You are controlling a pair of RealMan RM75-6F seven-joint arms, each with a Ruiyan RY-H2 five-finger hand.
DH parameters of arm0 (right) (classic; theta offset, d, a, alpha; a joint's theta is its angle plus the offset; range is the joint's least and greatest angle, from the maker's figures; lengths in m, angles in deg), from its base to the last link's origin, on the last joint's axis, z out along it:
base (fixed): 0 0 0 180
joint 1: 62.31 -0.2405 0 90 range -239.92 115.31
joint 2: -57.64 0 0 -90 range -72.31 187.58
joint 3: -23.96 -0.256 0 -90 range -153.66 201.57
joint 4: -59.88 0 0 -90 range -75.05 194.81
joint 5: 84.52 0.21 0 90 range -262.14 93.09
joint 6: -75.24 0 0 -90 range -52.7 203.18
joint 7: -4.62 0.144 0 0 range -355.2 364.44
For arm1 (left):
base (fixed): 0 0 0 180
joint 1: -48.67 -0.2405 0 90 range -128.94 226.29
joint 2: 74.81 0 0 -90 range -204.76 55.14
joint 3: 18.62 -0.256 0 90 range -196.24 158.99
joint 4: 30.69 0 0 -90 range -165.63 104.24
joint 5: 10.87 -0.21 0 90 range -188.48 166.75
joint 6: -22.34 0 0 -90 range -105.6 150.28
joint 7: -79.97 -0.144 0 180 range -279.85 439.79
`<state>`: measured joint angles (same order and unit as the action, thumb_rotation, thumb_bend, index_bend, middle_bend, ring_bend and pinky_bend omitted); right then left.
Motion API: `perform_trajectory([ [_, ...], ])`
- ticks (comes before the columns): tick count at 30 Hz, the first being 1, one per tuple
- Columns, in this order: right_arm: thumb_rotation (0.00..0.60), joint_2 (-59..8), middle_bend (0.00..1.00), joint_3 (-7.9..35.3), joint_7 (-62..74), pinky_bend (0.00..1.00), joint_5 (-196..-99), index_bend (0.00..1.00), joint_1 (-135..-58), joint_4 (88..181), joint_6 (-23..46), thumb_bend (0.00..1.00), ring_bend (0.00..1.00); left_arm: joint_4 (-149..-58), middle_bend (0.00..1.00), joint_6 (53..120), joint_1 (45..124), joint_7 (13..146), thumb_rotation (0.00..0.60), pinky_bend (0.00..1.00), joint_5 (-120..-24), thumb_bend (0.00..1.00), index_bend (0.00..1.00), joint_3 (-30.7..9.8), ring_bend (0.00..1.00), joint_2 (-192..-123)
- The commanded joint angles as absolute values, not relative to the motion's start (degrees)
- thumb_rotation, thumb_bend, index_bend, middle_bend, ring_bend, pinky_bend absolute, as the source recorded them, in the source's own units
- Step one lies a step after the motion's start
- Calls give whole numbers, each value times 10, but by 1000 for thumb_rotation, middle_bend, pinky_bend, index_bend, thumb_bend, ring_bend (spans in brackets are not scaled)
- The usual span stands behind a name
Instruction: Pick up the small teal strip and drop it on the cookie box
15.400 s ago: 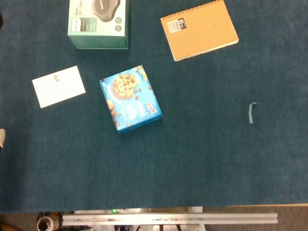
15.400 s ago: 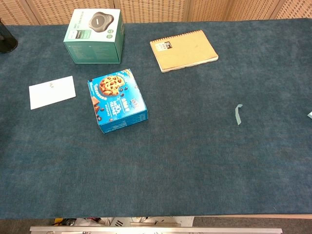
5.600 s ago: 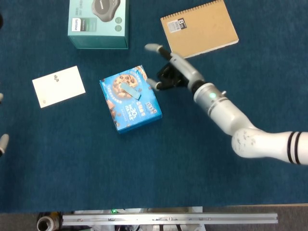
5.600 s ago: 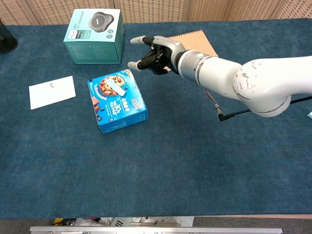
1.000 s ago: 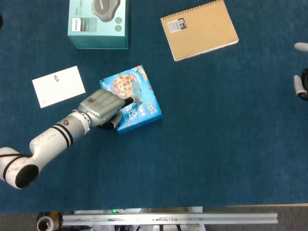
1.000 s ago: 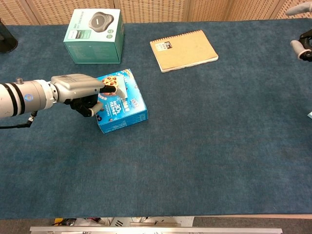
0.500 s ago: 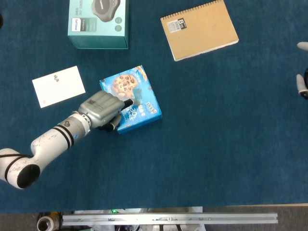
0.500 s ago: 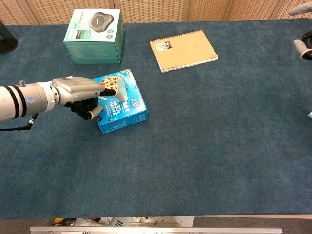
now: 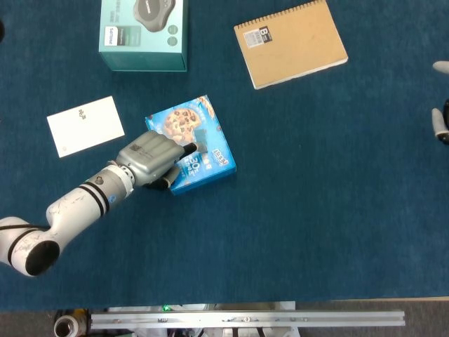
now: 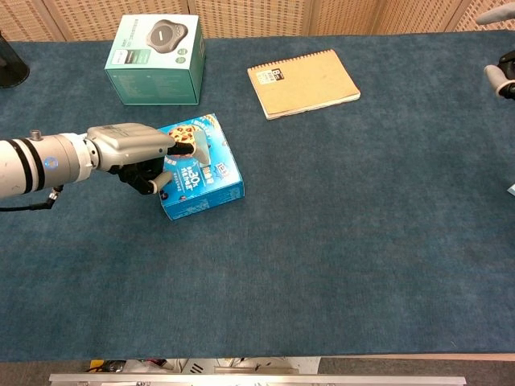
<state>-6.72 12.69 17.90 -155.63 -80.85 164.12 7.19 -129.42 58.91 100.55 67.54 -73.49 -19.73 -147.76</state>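
The blue cookie box [image 9: 208,166] lies left of the table's middle, also seen in the chest view [image 10: 206,190]. The small teal strip [image 9: 200,137] stands tilted over the box top, and my left hand [image 9: 149,160] pinches its lower end between fingertips. In the chest view the strip [image 10: 202,150] sticks out to the right of that hand [image 10: 129,145], whose other fingers curl against the box's left side. My right hand [image 9: 440,121] shows only at the far right edge, fingers apart and holding nothing; the chest view shows it [image 10: 499,76] at the top right corner.
A green product box [image 9: 144,31] stands behind the cookie box. A tan spiral notebook [image 9: 290,42] lies at the back centre-right. A white card [image 9: 85,125] lies left of the cookie box. A dark object [image 10: 10,64] sits at the far back left.
My left hand has come down to the cookie box and now holds the strip in its fingertips. The right hand has moved away from the box to the right edge.
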Motion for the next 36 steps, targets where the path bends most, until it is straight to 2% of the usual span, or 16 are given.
perform_trajectory([
  [1,600,-66,870,127,180,1000,-1556,218,-808,1641,72,432,1000,-1291,1000,587,1008,673,600,1000,-732,891,127,-198,1000,-1481],
  [36,600,-67,870,124,183,1000,-1555,218,-803,1637,71,432,1000,-1292,1000,587,1012,667,600,1000,-719,890,127,-208,1000,-1478],
])
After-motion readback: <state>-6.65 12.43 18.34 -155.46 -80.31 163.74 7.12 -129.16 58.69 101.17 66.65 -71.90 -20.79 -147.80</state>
